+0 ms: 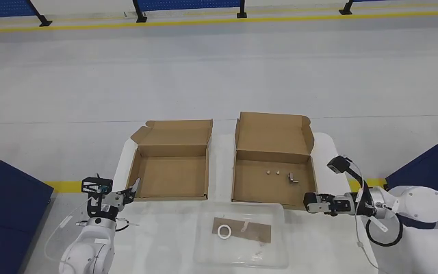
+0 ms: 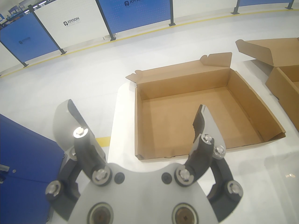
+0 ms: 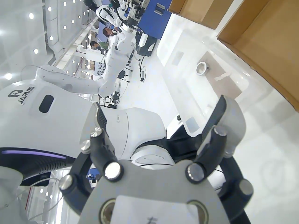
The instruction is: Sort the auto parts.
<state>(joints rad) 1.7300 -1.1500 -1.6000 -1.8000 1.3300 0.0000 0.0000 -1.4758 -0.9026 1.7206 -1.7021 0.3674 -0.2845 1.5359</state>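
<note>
Cardboard left box (image 1: 171,177) and right box (image 1: 260,185) sit side by side mid-frame in the top view, with small parts (image 1: 274,171) in the right one. A white ring (image 1: 224,233) lies flat, hole upward, in the clear tray (image 1: 239,204) at lower centre. The left gripper (image 2: 135,108), lower left, and the right gripper (image 3: 160,104), lower right, both have jaws spread wide, gripping nothing.

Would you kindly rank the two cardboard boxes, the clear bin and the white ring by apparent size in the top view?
1. left cardboard box and right cardboard box: too alike to rank
2. clear bin
3. white ring
</note>
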